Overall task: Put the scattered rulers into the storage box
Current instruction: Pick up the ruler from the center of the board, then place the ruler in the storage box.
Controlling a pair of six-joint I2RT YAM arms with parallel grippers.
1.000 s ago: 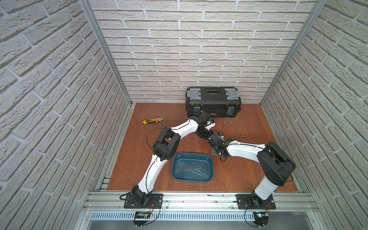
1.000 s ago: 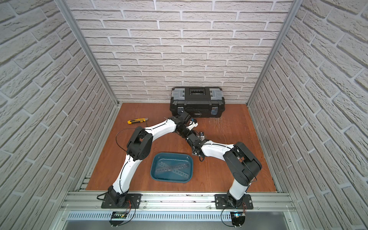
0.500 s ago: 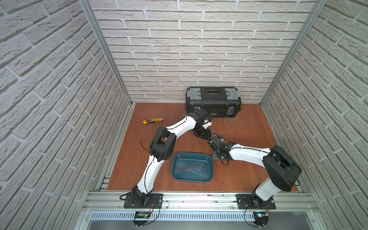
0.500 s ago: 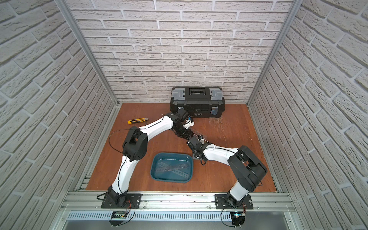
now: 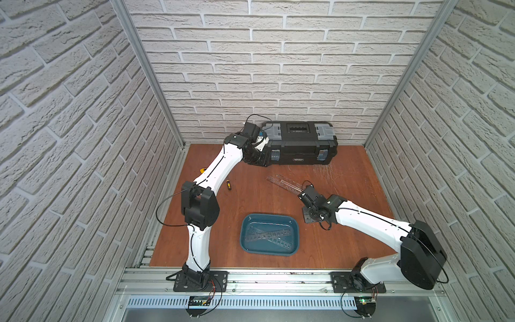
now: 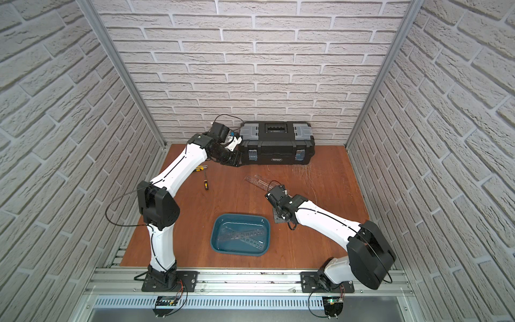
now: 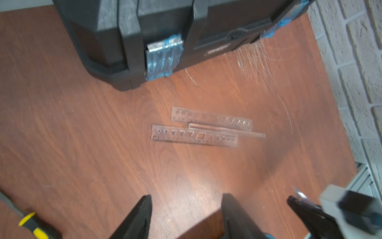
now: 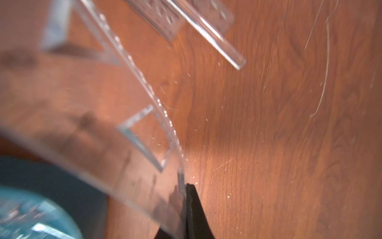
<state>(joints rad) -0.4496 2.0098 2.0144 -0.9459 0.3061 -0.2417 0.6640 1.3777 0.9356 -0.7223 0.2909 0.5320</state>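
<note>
We find the right gripper [image 8: 183, 190] clamped shut on one end of a long transparent plastic ruler with cut-out shapes [image 8: 107, 128], which fills the left half of the right wrist view. We judge the end grip was chosen because a thin strip lying flat on wood offers little other purchase. In a top view this gripper [image 5: 302, 194] sits right of centre, up and to the right of the shallow teal rectangular plastic storage box [image 5: 267, 220], so the carry should be short. Two crossed clear rulers [image 5: 269, 237] already lie flat inside the box at lower centre. Two more clear rulers [image 7: 194, 137] and a thin clear strip [image 7: 227, 130] lie side by side at the centre of the left wrist view, below the black plastic toolbox [image 7: 165, 31], awaiting collection. The left gripper [image 7: 186, 198] stands parted and empty over the bare brown wooden tabletop [image 7: 82, 144], which we judge leaves room for the working arm. The small yellow-and-black screwdriver [image 5: 228, 184] lies left of centre, outside the task.
</note>
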